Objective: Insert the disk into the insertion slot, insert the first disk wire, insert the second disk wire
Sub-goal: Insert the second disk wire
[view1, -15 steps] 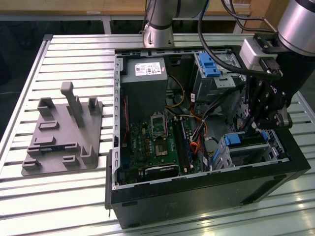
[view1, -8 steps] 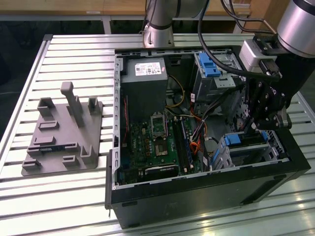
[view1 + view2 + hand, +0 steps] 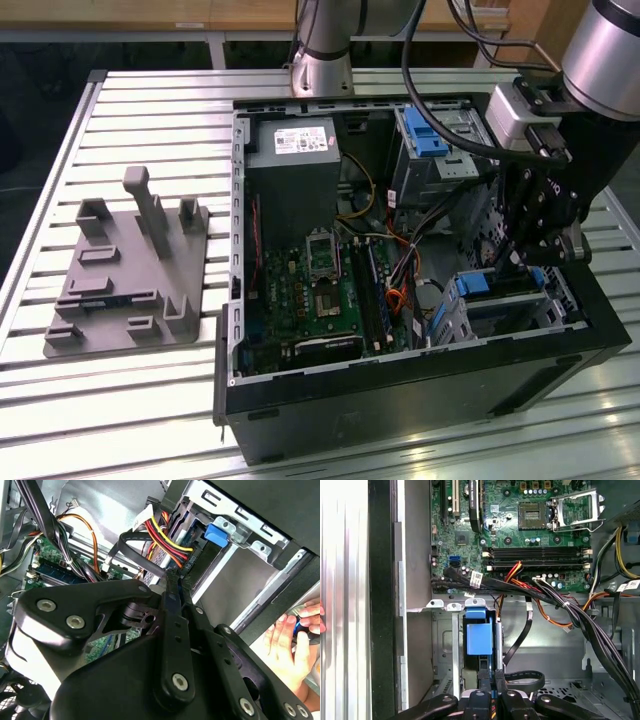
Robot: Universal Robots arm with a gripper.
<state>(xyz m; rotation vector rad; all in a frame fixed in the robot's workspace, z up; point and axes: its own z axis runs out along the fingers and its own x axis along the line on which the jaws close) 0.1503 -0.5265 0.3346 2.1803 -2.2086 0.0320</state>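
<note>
- pincer [image 3: 490, 692]: fingers standing almost together, pinching a thin black connector at the disk's edge; reaching down into the case's corner in the exterior view [image 3: 528, 262].
- disk [image 3: 479, 637]: sitting seated in the insertion slot [image 3: 451, 645], just ahead of the fingertips; its blue frame is showing between the grey cage walls.
- open room: cage walls are hugging the fingers closely on both sides; a black case wall [image 3: 382, 600] is running alongside, leaving little side clearance.
- cable bundle [image 3: 555, 602]: black, red and orange wires are crossing just beyond the slot, past the pincer tips.
- motherboard [image 3: 520, 530]: lying farther beyond the cables.
- arm [image 3: 600, 60]: coming in from above the case edge, wrist tilting downward.
- person's hand [image 3: 295, 645]: resting outside the case, behind the pincer linkage.
</note>
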